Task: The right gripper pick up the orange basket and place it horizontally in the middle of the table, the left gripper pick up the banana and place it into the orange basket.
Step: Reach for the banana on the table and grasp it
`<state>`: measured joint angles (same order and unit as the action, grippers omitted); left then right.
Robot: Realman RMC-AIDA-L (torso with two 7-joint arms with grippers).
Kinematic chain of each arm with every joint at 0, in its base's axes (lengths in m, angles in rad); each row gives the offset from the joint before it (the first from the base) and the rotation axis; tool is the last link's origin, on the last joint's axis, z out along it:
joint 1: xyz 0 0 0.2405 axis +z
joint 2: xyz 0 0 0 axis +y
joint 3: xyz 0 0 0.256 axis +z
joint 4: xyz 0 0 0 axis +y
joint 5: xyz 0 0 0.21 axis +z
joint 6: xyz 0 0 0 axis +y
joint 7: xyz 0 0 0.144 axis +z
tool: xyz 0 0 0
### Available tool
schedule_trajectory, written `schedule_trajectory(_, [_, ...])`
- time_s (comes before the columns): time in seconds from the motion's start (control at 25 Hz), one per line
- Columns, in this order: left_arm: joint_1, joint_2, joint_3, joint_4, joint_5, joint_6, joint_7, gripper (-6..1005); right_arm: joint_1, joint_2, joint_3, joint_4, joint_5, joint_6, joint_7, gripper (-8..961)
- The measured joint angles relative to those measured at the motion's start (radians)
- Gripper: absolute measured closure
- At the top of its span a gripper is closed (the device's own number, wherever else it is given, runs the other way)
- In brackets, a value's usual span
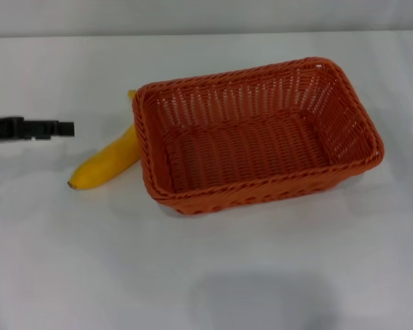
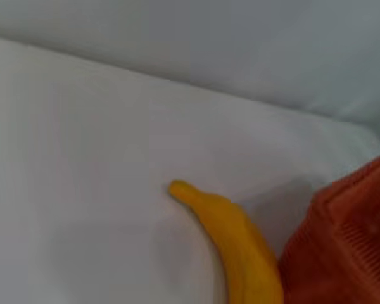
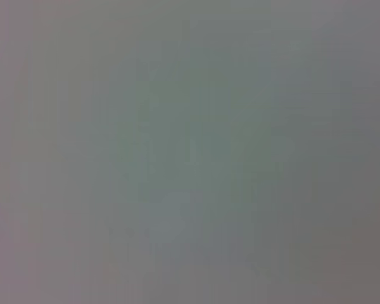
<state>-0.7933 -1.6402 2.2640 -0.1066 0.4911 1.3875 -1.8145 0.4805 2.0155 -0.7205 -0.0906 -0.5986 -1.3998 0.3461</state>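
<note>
Even, bright light; the banana (image 2: 240, 247) is blurred; right wrist view featureless grey.

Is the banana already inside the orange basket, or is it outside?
Outside: the banana lies on the table against the empty orange basket.

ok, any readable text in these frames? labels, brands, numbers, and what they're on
None: no word, number, logo or sign can be read in any view.
orange basket: plain weave, no tag showing.
banana: no sticker on the side in view.
table: plain white, unmarked.
left gripper: plain black, no marking visible.
Right wrist view: a blank grey field, nothing in it to read.
</note>
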Motion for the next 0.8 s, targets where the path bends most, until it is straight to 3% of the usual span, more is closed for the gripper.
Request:
schedule_trajectory(0.16, [-0.116,-0.04,0.114,-0.17,-0.039,0.036,-0.011,142,-0.001,0.001,0.002,0.0,0.001,-0.002,0.003,233])
schedule_trajectory(0.36, [-0.201,-0.059,0.38,-0.216,-0.154,0.051,-0.101,142,-0.005,0.0,0.007,0.0,0.003,-0.002,0.006,233])
schedule_trajectory(0.48, [-0.239,-0.087,0.529,-0.277,-0.231,0.094,-0.137,142,-0.003,0.0,0.007,0.0,0.003,-0.001,0.007,233])
schedule_trajectory(0.56, [-0.27,-0.115,0.57,-0.338,-0.236,0.128,-0.146,143,-0.002,0.0,0.007,0.0,0.003,0.0,0.007,233])
schedule_trajectory(0.8, [-0.365,-0.192,0.576,-0.439,-0.12,0.157,-0.142,143,-0.002,-0.001,0.008,0.0,0.004,0.002,0.01,232])
